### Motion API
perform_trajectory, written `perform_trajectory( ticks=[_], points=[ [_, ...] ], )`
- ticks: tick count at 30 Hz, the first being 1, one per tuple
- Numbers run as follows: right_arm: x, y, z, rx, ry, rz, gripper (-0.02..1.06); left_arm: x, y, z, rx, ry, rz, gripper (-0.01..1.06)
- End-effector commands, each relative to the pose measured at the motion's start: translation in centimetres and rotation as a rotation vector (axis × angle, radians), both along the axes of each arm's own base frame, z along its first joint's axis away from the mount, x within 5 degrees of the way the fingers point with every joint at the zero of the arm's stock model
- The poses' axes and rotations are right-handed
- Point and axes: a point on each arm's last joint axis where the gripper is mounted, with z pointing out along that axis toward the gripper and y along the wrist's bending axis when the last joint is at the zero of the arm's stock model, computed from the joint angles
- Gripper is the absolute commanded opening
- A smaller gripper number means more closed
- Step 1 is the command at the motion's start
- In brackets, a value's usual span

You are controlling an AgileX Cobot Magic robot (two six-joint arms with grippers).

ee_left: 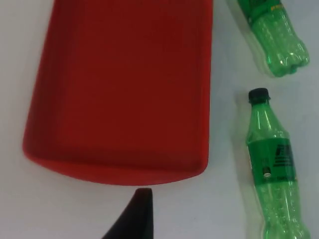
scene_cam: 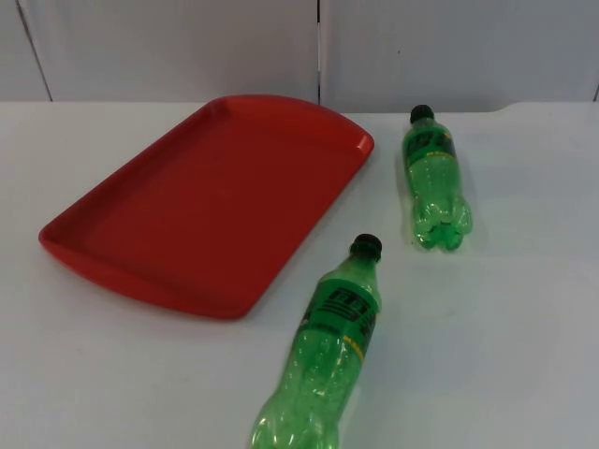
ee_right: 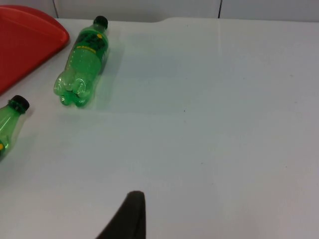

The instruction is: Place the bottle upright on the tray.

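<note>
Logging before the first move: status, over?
Neither gripper holding anything. Two green plastic bottles lying on the white table, beside the red tray. Nothing in the way.

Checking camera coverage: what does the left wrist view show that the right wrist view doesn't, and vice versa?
Left wrist view: most of the red tray, bare inside, and the near bottle along its full length. Right wrist view: the wide stretch of white table and the grey wall behind it. Both: the far bottle and near bottle lying on their sides off the tray, plus one black fingertip.
</note>
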Motion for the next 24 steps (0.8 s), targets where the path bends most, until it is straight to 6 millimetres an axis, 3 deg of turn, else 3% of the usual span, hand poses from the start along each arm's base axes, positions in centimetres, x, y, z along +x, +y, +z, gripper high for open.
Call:
perform_trajectory(
  ticks=[1,8,13,24],
  points=[
    [0.0,0.0,-0.1,-0.001,0.001,-0.006,1.05,0.9,-1.5,-0.3,0.033,0.005,-0.007,1.05],
    [0.0,0.0,-0.1,-0.001,0.001,-0.006,1.05,2.1,-4.8,-2.5,0.079,0.062,-0.050,1.05],
    [0.0,0.0,-0.1,-0.001,0.001,-0.006,1.05,3.0,-8.2,-5.4,0.118,0.136,-0.088,1.05],
    [0.0,0.0,-0.1,-0.001,0.001,-0.006,1.05,3.8,-12.6,-10.0,0.147,0.229,-0.142,1.05]
  ],
)
